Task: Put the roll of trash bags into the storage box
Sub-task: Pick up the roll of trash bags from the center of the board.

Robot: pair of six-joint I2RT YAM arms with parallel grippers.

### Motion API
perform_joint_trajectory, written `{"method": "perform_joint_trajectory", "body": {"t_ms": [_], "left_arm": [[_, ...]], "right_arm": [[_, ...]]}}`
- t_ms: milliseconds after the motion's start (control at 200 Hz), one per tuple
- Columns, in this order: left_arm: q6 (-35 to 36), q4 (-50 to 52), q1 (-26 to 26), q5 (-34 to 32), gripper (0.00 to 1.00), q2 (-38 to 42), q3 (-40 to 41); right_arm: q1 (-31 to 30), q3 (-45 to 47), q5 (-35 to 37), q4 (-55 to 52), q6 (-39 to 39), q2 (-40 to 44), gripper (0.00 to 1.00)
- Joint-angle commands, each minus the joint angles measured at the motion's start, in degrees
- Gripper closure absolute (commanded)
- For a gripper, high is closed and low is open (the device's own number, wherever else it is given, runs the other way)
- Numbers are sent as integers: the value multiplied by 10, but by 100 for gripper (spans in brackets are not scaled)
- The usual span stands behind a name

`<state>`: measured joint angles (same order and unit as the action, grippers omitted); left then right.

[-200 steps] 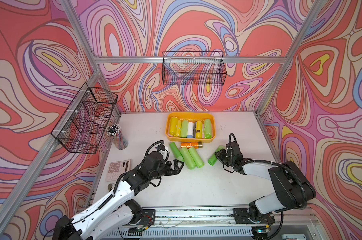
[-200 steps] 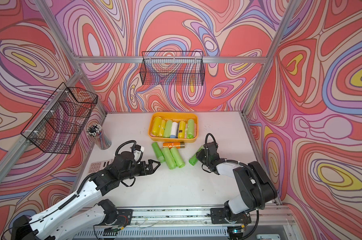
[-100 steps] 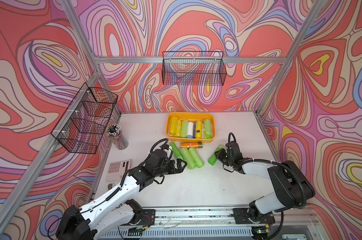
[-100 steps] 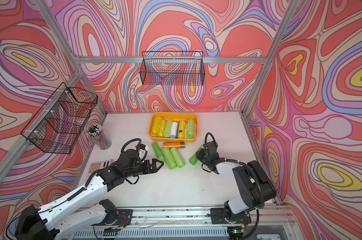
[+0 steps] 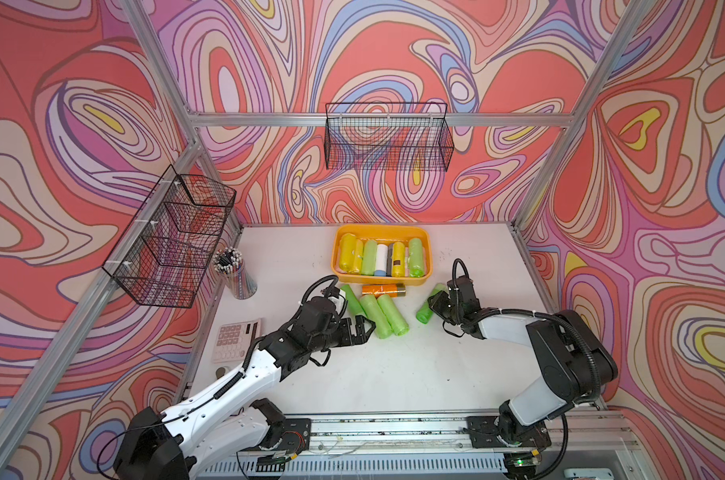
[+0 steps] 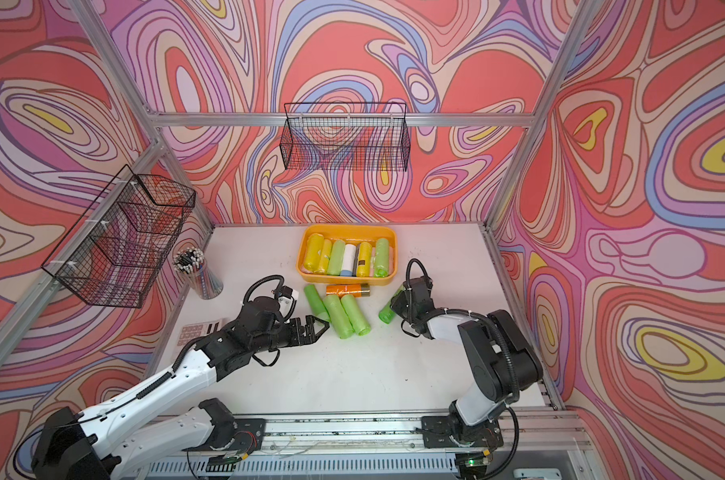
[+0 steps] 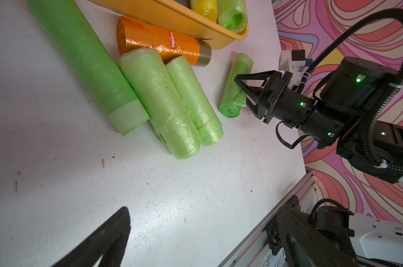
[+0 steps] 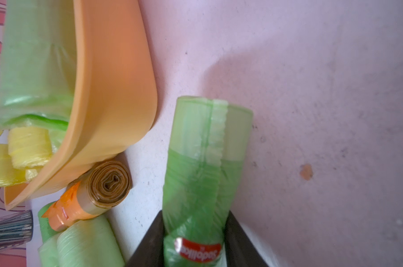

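A slim green roll of trash bags (image 5: 424, 311) (image 6: 387, 312) (image 8: 205, 161) lies on the white table just off the near right corner of the orange-yellow storage box (image 5: 379, 227) (image 6: 348, 227) (image 8: 117, 92). My right gripper (image 5: 435, 305) (image 8: 195, 213) (image 7: 242, 91) has one jaw pressed on each side of the roll, pinching its wrap. My left gripper (image 5: 367, 326) (image 6: 317, 324) (image 7: 203, 212) is open and empty, with its tips at the near end of a cluster of three green rolls (image 5: 373, 309) (image 7: 149, 99).
An orange roll (image 5: 381, 289) (image 7: 159, 41) lies against the box's front wall. Several yellow, green and white rolls fill the box. A pen cup (image 5: 234, 270) and a calculator (image 5: 234, 343) sit at the left. Black wire baskets (image 5: 388, 141) (image 5: 173, 237) hang on the walls.
My left arm has hardly moved, keeping its open gripper near the three green rolls. The right arm and its roll have moved a little towards the box.
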<state>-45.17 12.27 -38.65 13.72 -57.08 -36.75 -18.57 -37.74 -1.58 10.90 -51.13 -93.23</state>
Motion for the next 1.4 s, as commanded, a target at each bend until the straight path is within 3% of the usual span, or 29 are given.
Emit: {"method": "perform_joint_trajectory", "body": {"t_ms": [0, 150, 541, 836, 1162, 1392], "left_arm": [[8, 0, -2, -3, 0, 0, -20], [18, 44, -2, -8, 0, 2, -52], [49, 96, -2, -68, 0, 2, -114], [37, 107, -1, -79, 0, -58, -143], [68, 144, 15, -104, 0, -111, -236], [69, 135, 18, -114, 0, -126, -256]], "right_arm": [[0, 2, 26, -67, 7, -32, 61], [0, -11, 16, -77, 11, -34, 77], [0, -67, 9, -157, 21, 42, 80], [0, -108, -2, -195, 28, 102, 80], [0, -188, -37, -222, 76, 100, 80], [0, -271, -43, -247, 117, 61, 80]]}}
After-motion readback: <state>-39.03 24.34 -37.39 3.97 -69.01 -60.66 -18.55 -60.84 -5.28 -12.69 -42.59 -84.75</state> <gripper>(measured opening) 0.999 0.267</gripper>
